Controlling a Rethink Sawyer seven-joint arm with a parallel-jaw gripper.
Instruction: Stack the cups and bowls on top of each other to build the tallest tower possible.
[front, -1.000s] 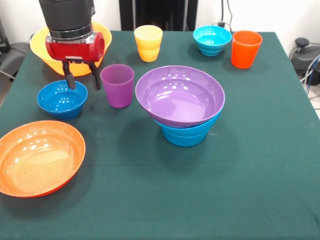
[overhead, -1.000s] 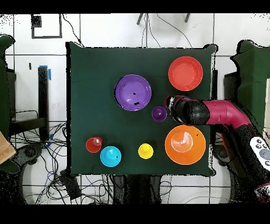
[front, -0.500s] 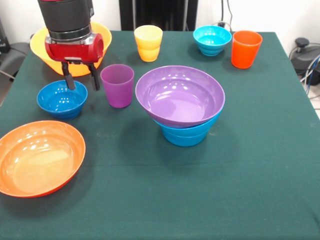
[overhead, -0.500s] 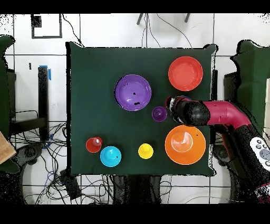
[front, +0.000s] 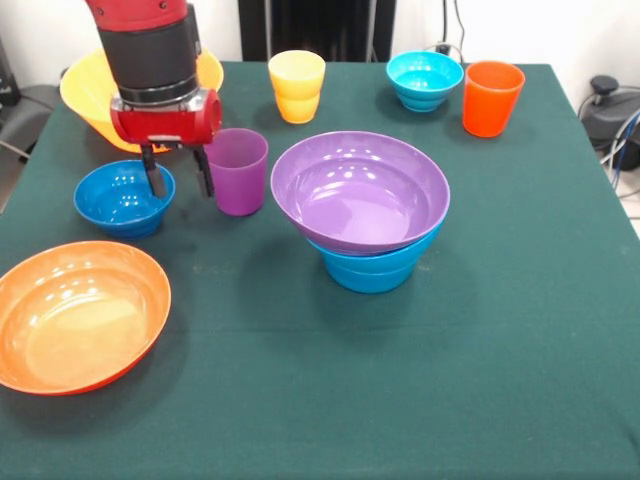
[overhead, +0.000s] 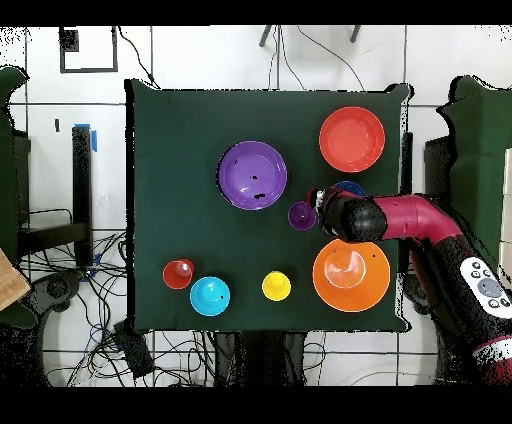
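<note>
My gripper (front: 182, 186) is open and empty, hanging low between the small dark blue bowl (front: 122, 198) and the purple cup (front: 236, 170). One finger is over the bowl's rim and the other is next to the cup's side. The wide purple bowl (front: 360, 190) sits tilted on nested mid-blue bowls (front: 372, 267) in mid-table. The wide orange bowl (front: 80, 315) lies at the near left. The large yellow bowl (front: 82, 92) is partly hidden behind my arm. The yellow cup (front: 297, 85), small cyan bowl (front: 425, 80) and orange cup (front: 492, 97) stand along the far edge.
In the overhead view my arm (overhead: 410, 218) reaches in from the right, over the table edge, to the purple cup (overhead: 301, 215). The purple bowl (overhead: 252, 175) lies just beyond it. The green table (front: 450, 380) has open cloth at the near right.
My gripper has dropped a little lower between the dark blue bowl and the purple cup. It stays open. No cup or bowl has moved.
</note>
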